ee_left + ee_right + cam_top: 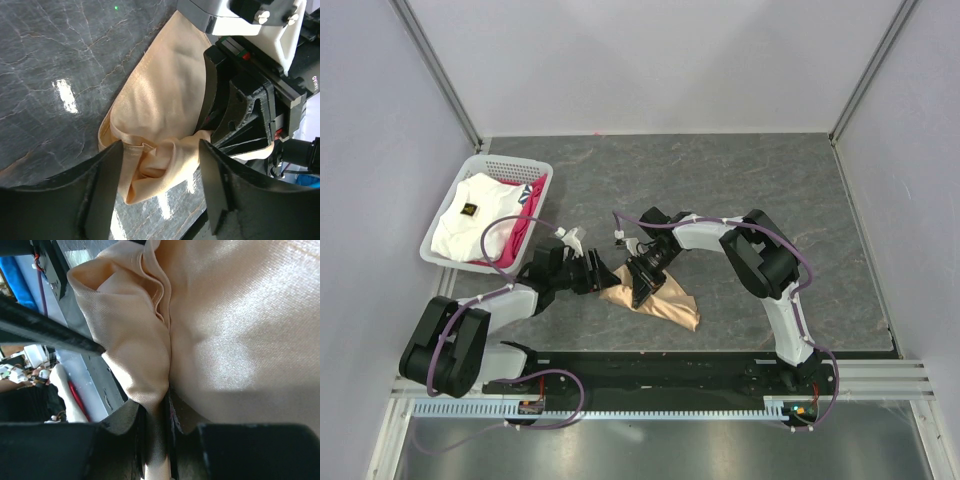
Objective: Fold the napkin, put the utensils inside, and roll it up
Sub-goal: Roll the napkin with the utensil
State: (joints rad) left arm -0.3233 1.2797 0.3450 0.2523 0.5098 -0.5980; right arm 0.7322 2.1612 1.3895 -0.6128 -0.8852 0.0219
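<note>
Your right gripper (pixel 159 440) pinches the peach napkin (pixel 670 305) tight. Your left gripper (pixel 160 147) sits wide open around its bunched edge.

Both arms are reaching inward, low — left gripper (pixel 160 147) is gaping wide, right gripper (pixel 156 425) is pinching the napkin (pixel 240 330).

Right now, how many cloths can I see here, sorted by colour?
Peach-tan: 1, the napkin
White: 1, the white cloth in the basket
Pink-red: 1, the pink-red cloth, also in the basket
Total: 3
</note>
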